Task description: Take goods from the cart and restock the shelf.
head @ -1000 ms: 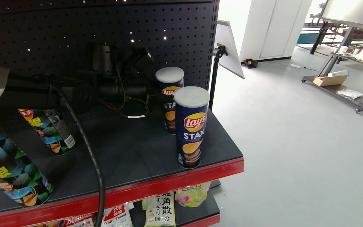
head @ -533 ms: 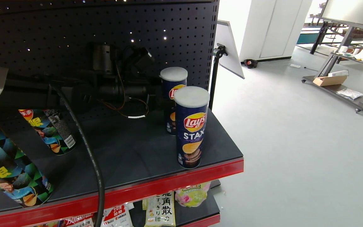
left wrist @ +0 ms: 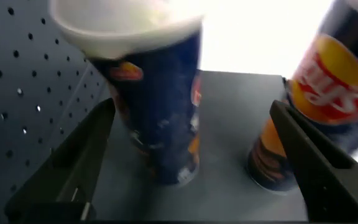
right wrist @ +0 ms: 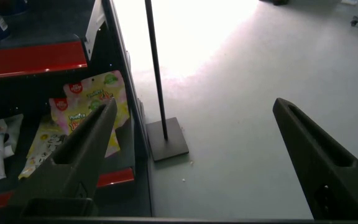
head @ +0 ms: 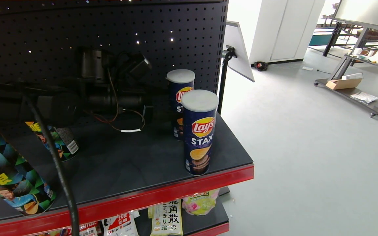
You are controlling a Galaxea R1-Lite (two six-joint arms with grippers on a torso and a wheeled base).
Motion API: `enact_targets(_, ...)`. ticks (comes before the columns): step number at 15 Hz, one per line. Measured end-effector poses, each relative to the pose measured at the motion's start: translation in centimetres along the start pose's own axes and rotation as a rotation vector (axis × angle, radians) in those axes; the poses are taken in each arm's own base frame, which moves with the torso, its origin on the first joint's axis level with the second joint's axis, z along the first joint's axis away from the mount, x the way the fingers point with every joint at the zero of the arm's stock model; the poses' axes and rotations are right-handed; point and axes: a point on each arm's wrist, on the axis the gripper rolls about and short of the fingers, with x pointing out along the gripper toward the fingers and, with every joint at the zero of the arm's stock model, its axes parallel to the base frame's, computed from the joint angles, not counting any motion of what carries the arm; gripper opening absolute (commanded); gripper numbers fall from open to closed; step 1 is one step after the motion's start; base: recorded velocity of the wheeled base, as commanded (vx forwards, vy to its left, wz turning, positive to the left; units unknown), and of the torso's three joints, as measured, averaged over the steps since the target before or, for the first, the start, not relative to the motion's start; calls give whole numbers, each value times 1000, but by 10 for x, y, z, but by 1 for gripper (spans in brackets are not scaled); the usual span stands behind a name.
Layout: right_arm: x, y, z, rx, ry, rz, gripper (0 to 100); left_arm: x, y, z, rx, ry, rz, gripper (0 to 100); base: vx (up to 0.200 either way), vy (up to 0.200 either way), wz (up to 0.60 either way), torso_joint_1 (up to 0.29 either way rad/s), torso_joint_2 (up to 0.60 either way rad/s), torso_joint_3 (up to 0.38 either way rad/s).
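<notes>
– Navy chip cans, stock position?
– Far can and near can, upright at the shelf's right end, perforated pegboard behind. Glossy cardboard cylinders, white plastic lids.
– Grippers?
– Left gripper spread wide around far can, not touching. Right gripper spread, empty, above floor. Both cans look shelved; remaining restocking cannot be judged.

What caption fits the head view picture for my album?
Front chip can and rear chip can stand upright on the black shelf.
</notes>
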Motion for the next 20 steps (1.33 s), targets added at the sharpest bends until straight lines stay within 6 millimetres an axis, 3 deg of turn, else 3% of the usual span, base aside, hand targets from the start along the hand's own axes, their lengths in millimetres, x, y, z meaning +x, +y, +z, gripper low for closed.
enact_targets(5, 0, 0, 0, 0, 0, 1, 100, -44, -33, -7, -42, 42, 26, 100, 0, 0, 0, 0, 0, 0)
enact_targets(8, 0, 0, 0, 0, 0, 1, 100, -77, -60, 1, -31, 71, 144, 100, 0, 0, 0, 0, 0, 0)
enact_targets(16, 0, 0, 0, 0, 0, 0, 100, -185, -180, -4, -104, 99, 351, 100, 0, 0, 0, 0, 0, 0)
enact_targets(20, 0, 0, 0, 0, 0, 0, 100, -235, -230, -14, -184, 90, 746, 100, 0, 0, 0, 0, 0, 0)
